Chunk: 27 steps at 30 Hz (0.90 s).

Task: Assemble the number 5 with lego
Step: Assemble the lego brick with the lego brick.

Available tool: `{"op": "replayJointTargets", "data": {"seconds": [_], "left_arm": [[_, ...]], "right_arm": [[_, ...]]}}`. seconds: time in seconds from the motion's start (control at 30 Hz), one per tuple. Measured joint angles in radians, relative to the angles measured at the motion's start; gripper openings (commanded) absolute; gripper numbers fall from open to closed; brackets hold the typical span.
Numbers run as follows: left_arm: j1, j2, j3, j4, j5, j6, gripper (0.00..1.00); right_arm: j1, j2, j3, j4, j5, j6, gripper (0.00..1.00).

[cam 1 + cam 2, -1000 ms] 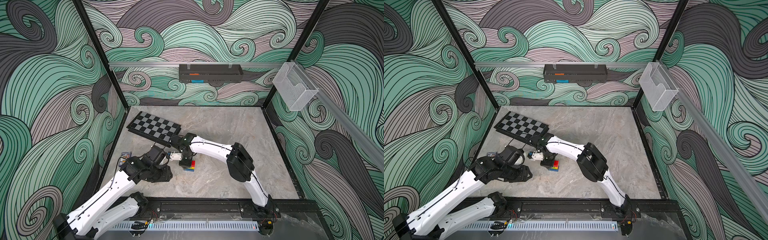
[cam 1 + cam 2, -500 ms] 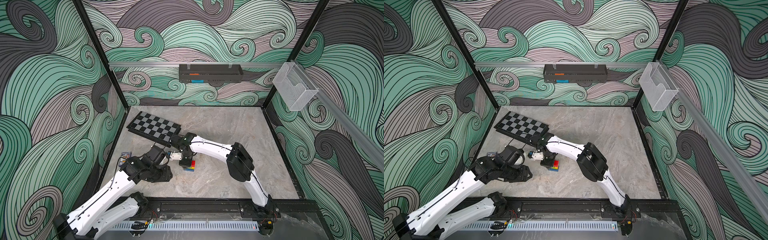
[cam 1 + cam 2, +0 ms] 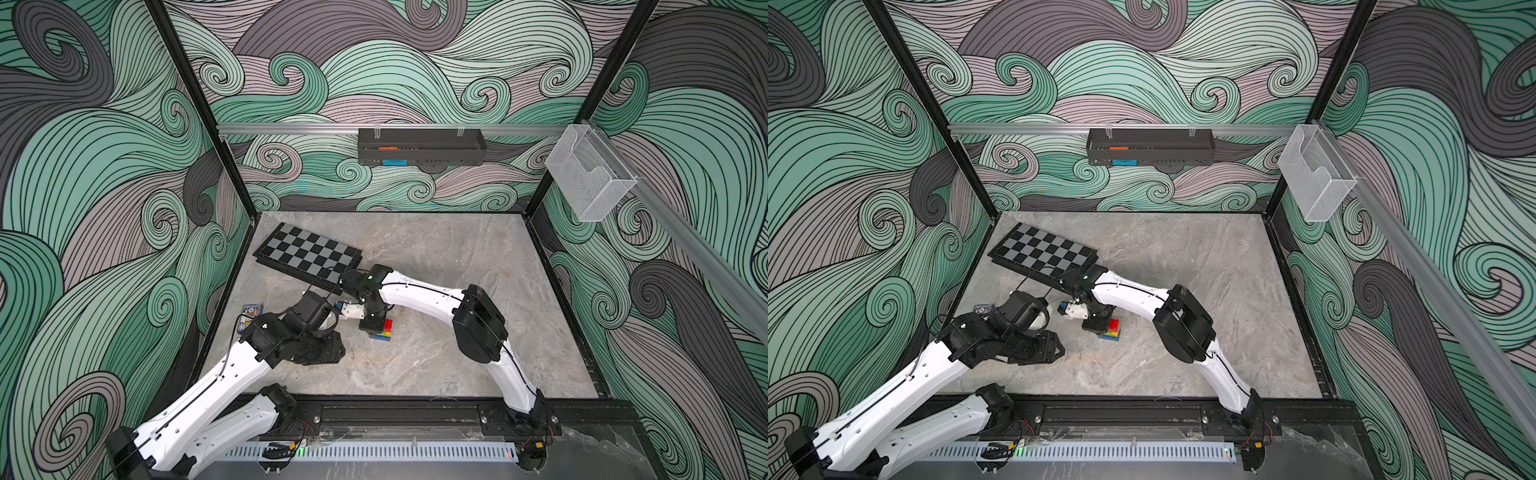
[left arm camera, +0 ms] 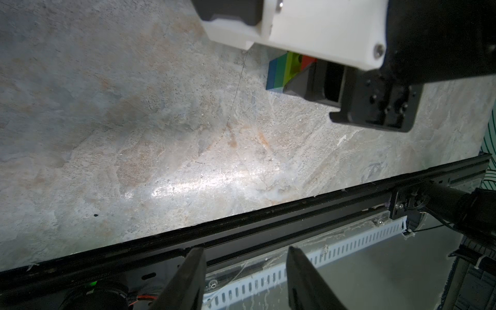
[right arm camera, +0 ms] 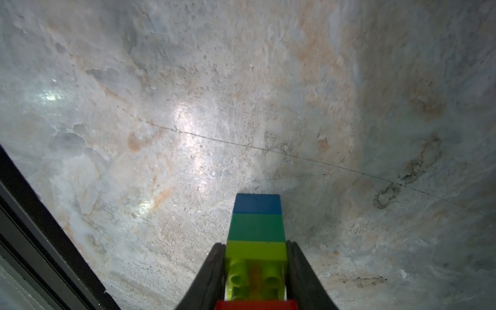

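Number 5 (image 5: 256,230) — standing as a narrow upright stack of glossy, hard plastic rows, flat-sided and square-edged: blue lowest, then dark green, then lime green showing two round studs, a sliver of yellow in both top views, red crowning it all. Resting on the tabletop (image 5: 188,107), a matte marbled slab mottled grey, cream and rust, carrying a hairline crack. Sitting left of the table's middle in both top views, nearer the arms' bases than the chessboard (image 3: 309,257), a flat board of grey and black squares inside a dark frame. Being pinched from above by the right gripper (image 5: 256,245): black wedge-shaped fingers (image 5: 212,268) pressing flat against opposite sides of the lime-green row, leaving the dark green and blue rows sticking out beyond the tips. Left gripper (image 4: 244,249): hovering apart from the stack, on its left, aiming toward the black front rail (image 4: 268,222), spreading two tapered dark fingers wide with nothing between. Lying near the left wall, behind the left arm, a small flat blue patterned card box (image 3: 251,311)
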Motion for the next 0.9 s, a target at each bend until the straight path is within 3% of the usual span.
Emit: {"op": "replayJointTargets", "data": {"seconds": [0.57,0.7,0.9], "left_arm": [[0.000,0.000,-0.014,0.000,0.003,0.000,0.52],[0.000,0.000,-0.014,0.000,0.003,0.000,0.52],[0.000,0.000,-0.014,0.000,0.004,0.000,0.52]], "right_arm": [[-0.004,0.013,0.025,-0.027,0.016,0.022,0.31],[-0.005,0.013,0.025,-0.029,0.019,0.024,0.44],[-0.023,0.064,0.003,-0.048,0.074,0.027,0.51]]}}
